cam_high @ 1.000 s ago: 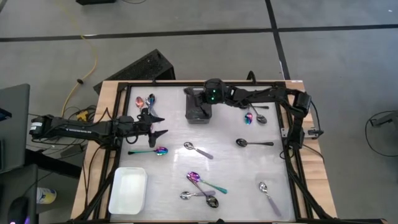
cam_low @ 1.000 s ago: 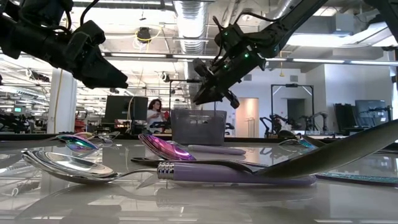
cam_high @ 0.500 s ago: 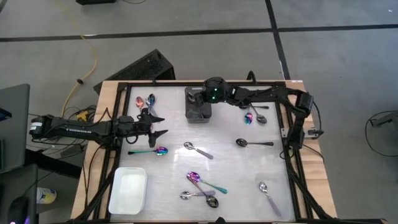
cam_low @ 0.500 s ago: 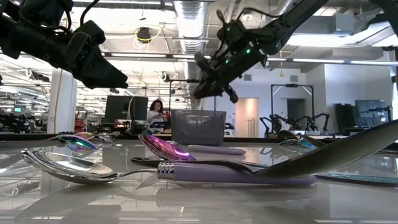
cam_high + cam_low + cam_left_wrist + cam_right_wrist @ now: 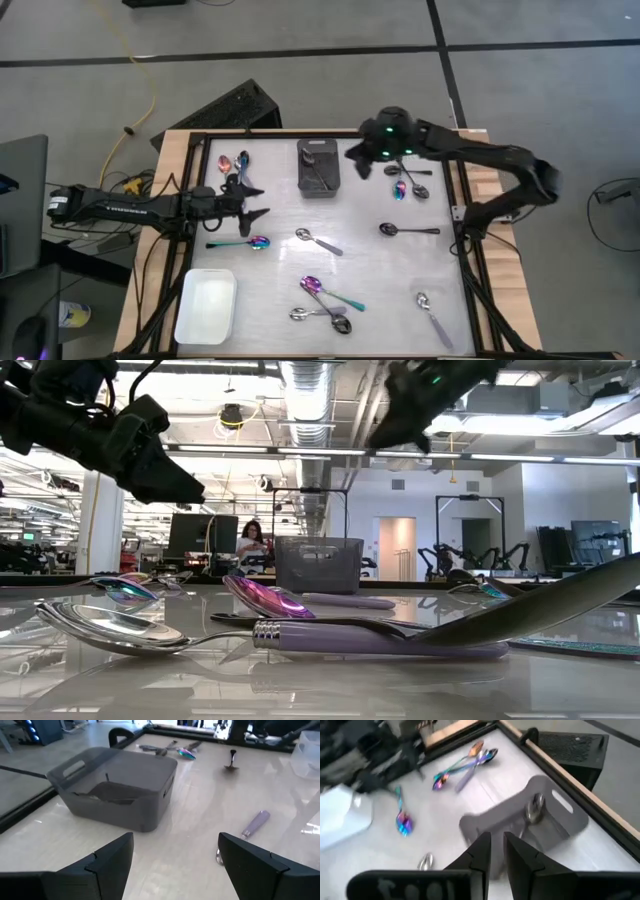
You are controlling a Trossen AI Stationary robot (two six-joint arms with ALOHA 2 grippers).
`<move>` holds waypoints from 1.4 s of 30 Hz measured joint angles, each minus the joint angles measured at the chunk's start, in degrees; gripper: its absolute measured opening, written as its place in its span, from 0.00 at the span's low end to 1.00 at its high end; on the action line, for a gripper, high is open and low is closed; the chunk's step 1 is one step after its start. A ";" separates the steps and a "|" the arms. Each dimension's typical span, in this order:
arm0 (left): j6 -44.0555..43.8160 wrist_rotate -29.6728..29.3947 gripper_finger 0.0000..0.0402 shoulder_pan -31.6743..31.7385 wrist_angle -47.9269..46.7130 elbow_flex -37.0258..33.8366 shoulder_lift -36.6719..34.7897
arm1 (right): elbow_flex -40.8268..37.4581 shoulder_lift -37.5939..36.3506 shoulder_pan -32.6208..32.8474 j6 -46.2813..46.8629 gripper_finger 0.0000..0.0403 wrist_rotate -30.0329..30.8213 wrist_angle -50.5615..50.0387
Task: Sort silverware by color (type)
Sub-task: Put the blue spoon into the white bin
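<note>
A pale worktop [image 5: 370, 270] inside a dark frame carries scattered spoons in three finishes. At the far edge stands a small grey bin [image 5: 318, 168] with one dark spoon [image 5: 316, 172] lying inside it.

The right tool [image 5: 357, 160] hangs in the air just right of the bin, above the worktop. Its two fingers sit close together with only a thin gap and nothing between them. Its own camera looks down on the bin and the spoon resting in it.

The left tool [image 5: 252, 200] hovers over the left side of the worktop, its fingers spread wide and empty. Just below it in the overhead view lies a rainbow spoon [image 5: 243, 242] with a teal handle.

At the far left corner rests a small cluster of spoons [image 5: 234, 162], one of them pinkish. To the right of the bin, beside the right tool, lie a rainbow spoon and a dark one [image 5: 408, 187]. A black spoon [image 5: 405, 230] lies alone on the right side. A silver spoon with a lilac handle [image 5: 317, 240] sits near the middle. Nearer the front, a pile of rainbow and silver spoons [image 5: 326, 303] overlap, and another lilac-handled silver spoon [image 5: 432, 315] lies to the front right.

A white tray [image 5: 207, 306] sits at the front left corner.
</note>
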 joint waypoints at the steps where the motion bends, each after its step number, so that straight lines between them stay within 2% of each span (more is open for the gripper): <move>1: -0.09 -0.32 0.69 0.00 0.45 0.00 0.02 | 0.01 -1.77 0.60 -0.89 0.19 0.50 -2.58; 6: -1.31 -0.69 0.69 0.00 3.67 0.00 0.00 | -0.12 -8.69 6.02 -6.35 0.19 1.63 -15.99; 8: -1.85 -0.69 0.69 0.02 4.68 0.00 0.02 | -1.90 -10.65 9.88 -7.27 0.19 2.88 -17.47; 18: -2.83 -0.69 0.69 0.02 8.80 0.00 0.02 | -17.66 -14.05 29.16 0.09 0.19 13.32 -8.11; 23: -2.43 -1.24 0.69 0.20 9.26 0.00 0.02 | -20.39 -12.81 33.45 3.88 0.19 14.01 -5.26; 29: -1.89 -1.04 0.69 0.44 7.60 0.00 0.00 | -20.54 -10.81 35.14 4.84 0.19 16.58 -1.91; 32: -2.84 -1.04 0.69 0.50 -0.83 2.04 0.04 | -20.58 -9.82 34.89 4.57 0.19 16.58 -0.45; 38: -10.56 -3.11 0.69 2.36 -37.59 16.64 2.43 | -20.55 -7.71 34.42 3.47 0.19 16.61 1.28; 42: -11.71 -2.26 0.69 2.54 -50.89 25.07 6.13 | -20.55 -6.25 34.13 1.56 0.19 16.58 2.18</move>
